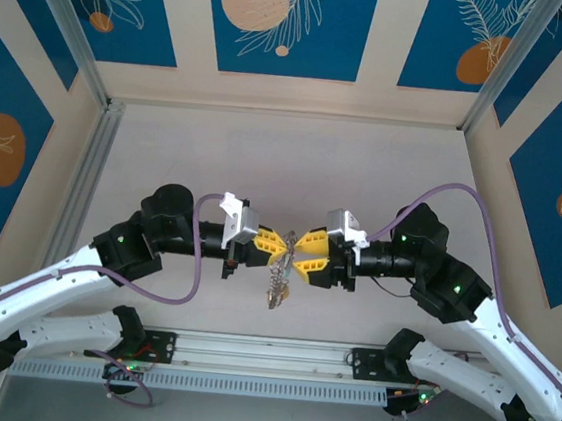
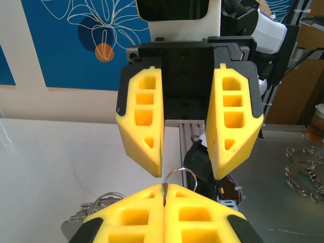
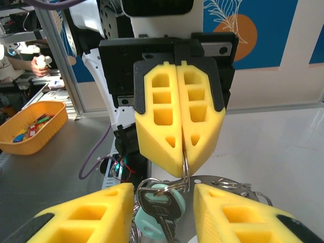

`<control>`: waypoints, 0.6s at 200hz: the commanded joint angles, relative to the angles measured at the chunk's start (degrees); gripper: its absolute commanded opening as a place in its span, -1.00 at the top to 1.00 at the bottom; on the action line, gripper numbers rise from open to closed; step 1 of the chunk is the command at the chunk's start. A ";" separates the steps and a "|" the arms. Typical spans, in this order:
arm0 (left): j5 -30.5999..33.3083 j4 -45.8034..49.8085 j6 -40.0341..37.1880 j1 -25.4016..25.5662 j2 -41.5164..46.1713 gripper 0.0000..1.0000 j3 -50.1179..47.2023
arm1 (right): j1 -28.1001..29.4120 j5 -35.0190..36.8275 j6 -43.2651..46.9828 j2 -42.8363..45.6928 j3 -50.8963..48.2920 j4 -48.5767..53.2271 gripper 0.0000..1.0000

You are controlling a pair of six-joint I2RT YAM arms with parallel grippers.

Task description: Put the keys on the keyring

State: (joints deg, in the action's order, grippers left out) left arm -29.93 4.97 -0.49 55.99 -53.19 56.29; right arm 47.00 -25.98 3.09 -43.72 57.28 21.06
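My left gripper [image 1: 285,243] and right gripper [image 1: 300,251] meet tip to tip above the table's near middle. The left gripper [image 2: 164,186] is shut on a thin wire loop [image 2: 185,174] of the keyring. Below that loop the flat grey ring [image 3: 228,183] hangs with small wire rings along its rim. A silvery key [image 3: 161,205] and a pale teal key head [image 3: 147,225] dangle from it. The right gripper [image 3: 163,190] is open, one finger on each side of the hanging keys, touching nothing. The bunch [image 1: 277,276] hangs between both grippers. Red and yellow key heads are hidden.
An orange bin [image 3: 30,126] with small coloured pieces sits beyond the table's left side. Loose wire rings [image 2: 304,172] lie on the grey surface on the right. An aluminium rail [image 1: 266,355] runs along the near edge between the arm bases.
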 commanded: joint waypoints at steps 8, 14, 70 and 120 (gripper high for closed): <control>-0.76 -2.21 -0.92 -0.58 0.63 1.00 0.40 | -0.25 -0.94 -2.79 -0.32 1.41 -1.29 0.26; -0.80 -2.25 -0.91 -0.58 0.59 1.00 0.40 | -0.23 -1.02 -3.07 -0.80 1.65 -1.21 0.26; -0.79 -1.90 -1.44 -0.57 0.46 1.00 0.66 | -0.56 0.00 -4.16 -3.52 3.15 0.87 0.45; -0.81 -3.14 -1.53 -0.61 0.28 1.00 0.42 | -1.30 -0.56 -5.20 -2.87 2.52 1.62 0.69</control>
State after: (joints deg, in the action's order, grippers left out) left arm -29.76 5.13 -1.02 55.72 -53.21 56.29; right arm 46.04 -25.89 -0.99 -47.44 58.89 21.87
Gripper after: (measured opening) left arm 0.050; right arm 0.173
